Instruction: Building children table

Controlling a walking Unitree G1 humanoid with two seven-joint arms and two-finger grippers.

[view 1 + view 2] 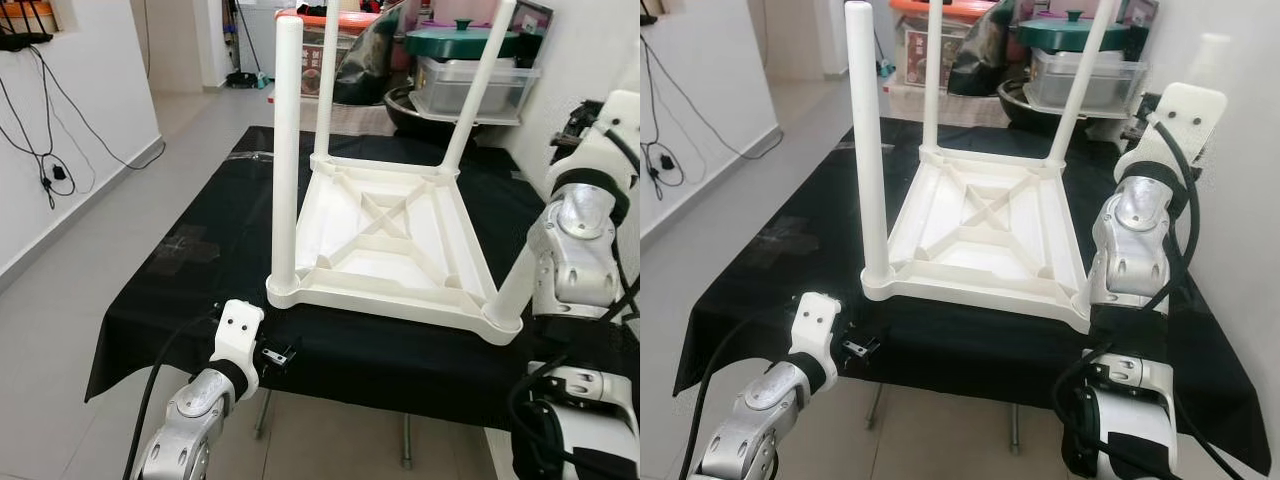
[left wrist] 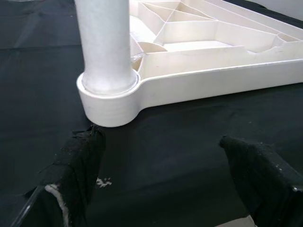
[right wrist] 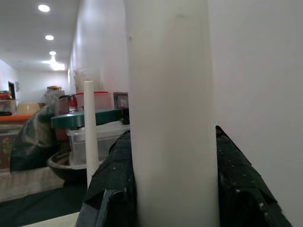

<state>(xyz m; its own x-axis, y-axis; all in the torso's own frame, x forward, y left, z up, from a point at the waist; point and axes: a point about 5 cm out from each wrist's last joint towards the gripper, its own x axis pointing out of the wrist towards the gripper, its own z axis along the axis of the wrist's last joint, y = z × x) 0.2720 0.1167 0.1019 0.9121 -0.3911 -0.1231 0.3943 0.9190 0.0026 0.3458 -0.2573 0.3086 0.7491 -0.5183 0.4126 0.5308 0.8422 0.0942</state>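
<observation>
I have the white plastic children's table [image 1: 395,245] lying upside down on the black-covered surface [image 1: 180,290], its ribbed underside facing up. Legs stand in three corner sockets: the near-left leg [image 1: 286,150] and two at the far side. My right gripper [image 3: 173,184] is up at the near-right corner, its fingers [image 3: 111,189] closed around the fourth leg [image 3: 170,113], which slants into that corner socket [image 1: 503,322]. My left gripper [image 2: 165,165] sits low at the surface's near edge, just short of the near-left corner socket [image 2: 106,97], fingers spread apart and holding nothing. Storage tubs [image 1: 470,85] are stacked beyond the surface.
</observation>
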